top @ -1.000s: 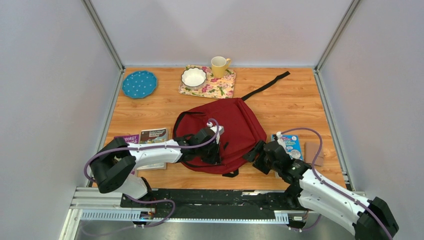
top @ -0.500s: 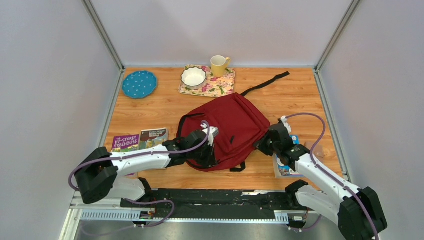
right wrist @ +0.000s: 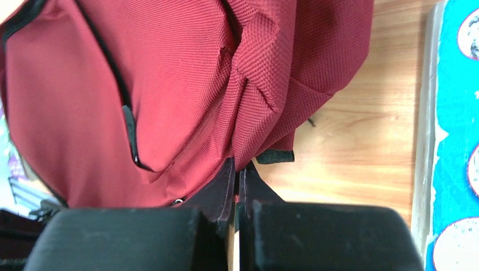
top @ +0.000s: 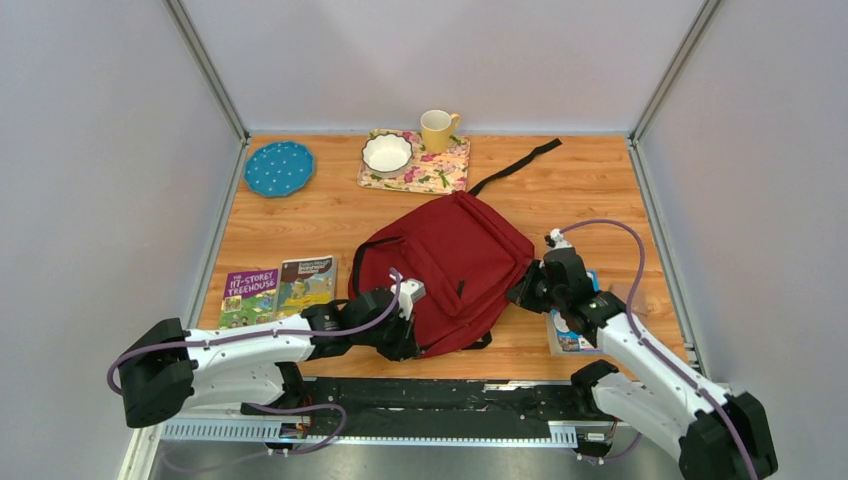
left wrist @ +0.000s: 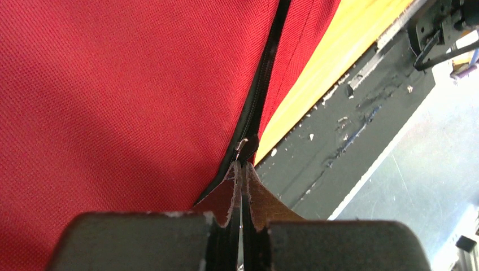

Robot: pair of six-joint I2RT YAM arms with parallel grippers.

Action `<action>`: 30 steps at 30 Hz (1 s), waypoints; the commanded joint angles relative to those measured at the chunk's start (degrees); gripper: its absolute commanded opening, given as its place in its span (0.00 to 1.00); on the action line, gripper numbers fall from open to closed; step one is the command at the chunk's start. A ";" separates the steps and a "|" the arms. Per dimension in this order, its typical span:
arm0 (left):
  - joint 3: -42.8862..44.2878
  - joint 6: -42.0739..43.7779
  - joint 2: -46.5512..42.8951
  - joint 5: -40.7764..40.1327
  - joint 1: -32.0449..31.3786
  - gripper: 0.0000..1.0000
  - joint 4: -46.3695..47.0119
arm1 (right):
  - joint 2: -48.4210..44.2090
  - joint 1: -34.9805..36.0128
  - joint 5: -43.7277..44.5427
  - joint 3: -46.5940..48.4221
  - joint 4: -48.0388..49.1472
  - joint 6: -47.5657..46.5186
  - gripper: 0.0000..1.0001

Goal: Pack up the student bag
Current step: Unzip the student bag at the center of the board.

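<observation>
Frankly, slip is the main risk. The left gripper (left wrist: 242, 169) is pinched tight right at the zip pull (left wrist: 247, 144) on the bag (top: 450, 255)'s near edge. There's v. little tab to hold, so a hard tug could pop it free. The right gripper (right wrist: 240, 169), fingers together on a fold of fabric at the bag's right edge, is the anchor. If that thin pinch lets go, the whole bag drags instead of the zip running. The bag lies flat mid-table w/ its near corner close to the front edge & black rail (left wrist: 350, 124), so a pull toward the bases may slide it off. The right arm also hangs over the blue book (right wrist: 452, 84); a swing could knock it. The bag looks zipped, nothing packed yet, I'd judge.

Count:
- 1 bag
- 3 books: Treehouse book (top: 250, 287) & 2nd book (top: 308, 278) left of the bag, plus the blue book on the right
- 1 plate (top: 279, 168)
- 1 bowl (top: 387, 154)
- 1 mug (top: 437, 130)
- 1 mat (top: 430, 178) under the bowl
- 2 arms
</observation>
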 commanded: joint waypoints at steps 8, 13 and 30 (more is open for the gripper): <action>6.54 2.70 4.43 3.11 -4.03 0.00 -0.81 | 3.83 0.13 -2.57 5.58 1.17 -10.99 0.00; 9.88 -0.54 8.92 -1.62 -5.44 0.00 -0.37 | 18.08 -0.57 0.05 15.35 -1.55 -11.44 0.00; 12.70 -2.65 13.68 -4.36 -5.44 0.00 1.82 | 29.97 -6.64 -3.99 23.55 -1.36 -11.27 0.69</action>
